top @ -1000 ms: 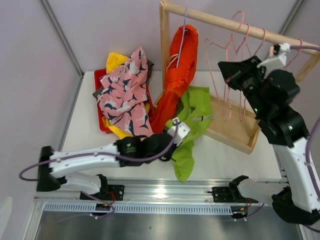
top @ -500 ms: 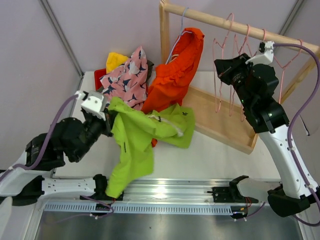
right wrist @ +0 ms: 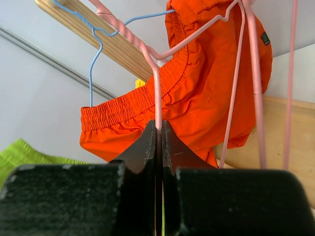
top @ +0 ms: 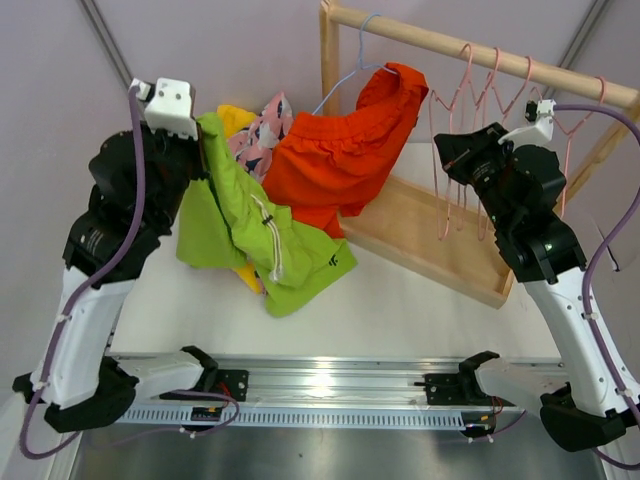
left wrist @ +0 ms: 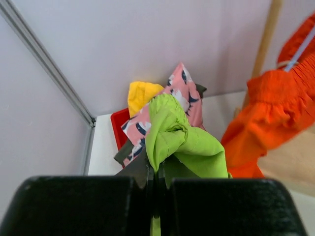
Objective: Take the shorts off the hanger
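**Shorts tally: four free, one on the rail**

Left tool (left wrist: 153, 169) is clamped on a bunched edge of the lime green shorts (top: 262, 235), held high at the far left, probably to drop them on the heap in the red tray (left wrist: 119, 125). That heap holds three: yellow shorts (left wrist: 140, 93), pink patterned shorts (left wrist: 179, 91) and dark grey shorts (left wrist: 125, 152). Orange shorts (top: 335, 155) hang from the one blue hanger (top: 345, 85) on the rail (top: 430, 38). Right tool (right wrist: 158, 132) is pinched shut on a pink hanger (right wrist: 157, 93), seemingly to steady it; I count four pink hangers, all bare.
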You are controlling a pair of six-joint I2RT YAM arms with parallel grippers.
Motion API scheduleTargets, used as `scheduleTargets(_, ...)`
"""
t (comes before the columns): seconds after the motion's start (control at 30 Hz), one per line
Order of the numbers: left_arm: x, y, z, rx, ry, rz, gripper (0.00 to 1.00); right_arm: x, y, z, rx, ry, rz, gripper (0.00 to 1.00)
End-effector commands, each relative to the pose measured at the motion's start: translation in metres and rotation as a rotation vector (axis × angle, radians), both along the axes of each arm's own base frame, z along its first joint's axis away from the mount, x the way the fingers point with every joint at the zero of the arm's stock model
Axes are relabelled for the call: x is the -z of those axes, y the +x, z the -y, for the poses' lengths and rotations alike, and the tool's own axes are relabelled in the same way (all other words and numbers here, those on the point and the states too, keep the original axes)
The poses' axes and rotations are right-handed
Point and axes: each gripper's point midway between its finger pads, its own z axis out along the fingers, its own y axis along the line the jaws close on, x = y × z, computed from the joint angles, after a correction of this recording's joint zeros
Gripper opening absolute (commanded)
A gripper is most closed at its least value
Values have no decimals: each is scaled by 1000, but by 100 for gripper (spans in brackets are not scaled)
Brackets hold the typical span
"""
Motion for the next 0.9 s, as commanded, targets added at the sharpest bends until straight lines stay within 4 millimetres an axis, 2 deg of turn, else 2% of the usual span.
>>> scheduleTargets(0.0,-51,9,-10,27,-95,152,0,-8,5,3,7,21,21,0)
scheduleTargets(0.03,-56,12,-13,23,-128,165,0,-14,4,4,7,28,35,0)
scheduleTargets(0.07,-70,11,-31,-19,-146,204,0,-23,3,6,8,33,56,0)
scheduleTargets(0.1,-83,12,-40,-24,-165,235,0,-26,5,8,16,27,62,0)
scheduleTargets(0.13,-78,20,-42,-29,-163,219,0,-31,5,10,21,25,73,0)
scheduleTargets(0.17,-86,20,-45,-32,-166,231,0,-37,6,11,25,24,84,0)
scheduleTargets(0.2,-81,34,-44,-38,-159,206,0,-48,5,16,36,29,108,0)
scheduleTargets(0.27,-94,36,-50,-39,-157,233,0,-52,10,17,40,22,113,0)
scheduleTargets(0.3,-96,43,-52,-48,-162,233,0,-57,11,21,52,24,123,0)
scheduleTargets(0.37,-97,51,-56,-52,-164,227,0,-57,20,22,56,26,125,0)
scheduleTargets(0.4,-105,50,-58,-50,-171,246,0,-57,23,24,60,32,122,0)
scheduleTargets(0.5,-103,70,-55,-23,-176,239,0,-49,37,27,61,47,100,0)
scheduleTargets(0.53,-92,89,-54,-27,-171,208,0,-43,42,29,67,44,90,0)
scheduleTargets(0.57,-89,98,-57,-28,-167,197,0,-38,47,26,58,44,76,0)
scheduleTargets(0.63,-70,125,-58,-24,-209,147,0,-30,52,25,51,52,59,0)
scheduleTargets(0.67,-50,148,-57,11,-214,96,0,-20,54,22,39,51,35,0)
scheduleTargets(0.73,-26,173,-56,34,-241,44,0,-13,54,21,31,60,24,0)
scheduleTargets(0.77,2,196,-52,49,-248,-21,0,-2,55,20,29,58,1,0)
scheduleTargets(0.83,33,215,-46,69,-273,-103,3,2,47,22,31,67,-1,0)
scheduleTargets(0.87,55,229,-45,66,-282,-153,5,10,47,22,32,66,-16,0)
